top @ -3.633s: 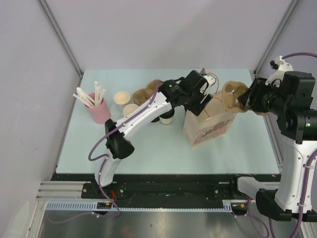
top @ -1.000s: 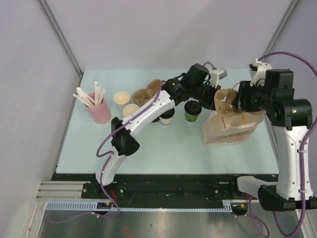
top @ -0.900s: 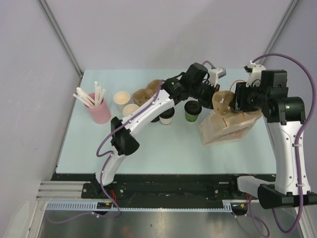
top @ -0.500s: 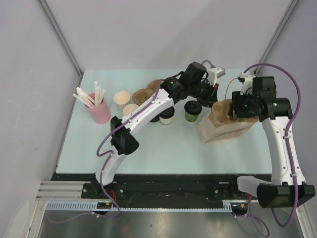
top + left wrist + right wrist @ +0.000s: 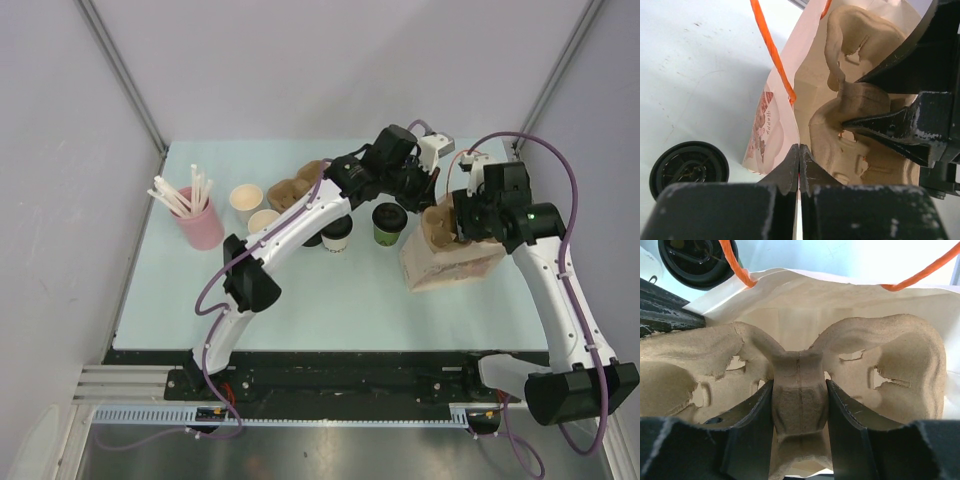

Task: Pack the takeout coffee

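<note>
Right now your right claw (image 5: 799, 396) is clamped at a middling width on the centre ridge of the pulp carrier (image 5: 890, 355). It holds the carrier in the open mouth of the paper bag (image 5: 455, 265), with the carrier's long axis running along the mouth, a pocket on either side of the claw. Your left claw (image 5: 799, 156) is pinched fully closed on the bag's far rim, holding that wall back beside the orange handle (image 5: 771, 50).

Both carrier pockets that show are empty, and nothing else is visible inside the bag. The takeout coffee is not packed yet. The green-sided cup (image 5: 388, 222) stands on the worktop (image 5: 330, 300) just left of the bag, and the white-sided cup (image 5: 337, 235) stands further left. Both are upright with black lids on.

Both cups lie on the left arm's side, so that arm is the nearer one once it lets go of the rim.

Further left stand a second carrier (image 5: 292, 190), two lidless cups (image 5: 245, 200) and the pink straw cup (image 5: 203, 228). Leave those alone.
</note>
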Tool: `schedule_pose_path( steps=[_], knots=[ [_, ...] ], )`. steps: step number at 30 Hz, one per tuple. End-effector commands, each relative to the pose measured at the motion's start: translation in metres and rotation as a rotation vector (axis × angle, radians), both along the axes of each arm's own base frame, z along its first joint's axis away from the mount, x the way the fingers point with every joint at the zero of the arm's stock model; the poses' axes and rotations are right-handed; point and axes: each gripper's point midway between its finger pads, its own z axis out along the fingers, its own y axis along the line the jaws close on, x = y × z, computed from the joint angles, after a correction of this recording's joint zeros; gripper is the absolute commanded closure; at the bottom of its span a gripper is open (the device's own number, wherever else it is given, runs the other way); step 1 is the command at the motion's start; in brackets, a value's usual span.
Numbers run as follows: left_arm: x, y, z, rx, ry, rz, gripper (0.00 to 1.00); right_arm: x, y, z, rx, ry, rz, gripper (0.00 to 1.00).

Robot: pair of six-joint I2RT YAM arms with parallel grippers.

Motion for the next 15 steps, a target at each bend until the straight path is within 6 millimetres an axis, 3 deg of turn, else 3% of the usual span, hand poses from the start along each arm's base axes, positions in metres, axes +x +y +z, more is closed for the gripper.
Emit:
schedule_pose_path(
  steps=[1,6,9,10,11,15],
  knots=[
    [0.010,0.005,0.018,-0.010,-0.098,0.018,1.00,0.006,-0.013,-0.007,-0.097,-0.041,-0.029,0.83],
    [0.023,0.012,0.022,0.014,-0.168,0.052,0.99,0.002,-0.018,-0.008,-0.102,-0.040,-0.031,0.83],
    [0.021,0.013,0.025,0.020,-0.204,0.030,0.99,0.003,-0.023,0.001,0.025,-0.068,-0.061,0.82],
    [0.020,0.013,0.027,0.025,-0.224,0.018,1.00,0.005,-0.017,0.005,0.091,-0.081,-0.047,0.83],
    [0.013,0.010,0.025,0.033,-0.244,-0.013,1.00,0.008,-0.027,0.008,0.118,-0.090,-0.101,0.83],
    [-0.006,0.002,0.019,0.051,-0.274,-0.088,1.00,0.016,-0.026,0.003,0.167,-0.040,-0.145,0.83]
  ],
)
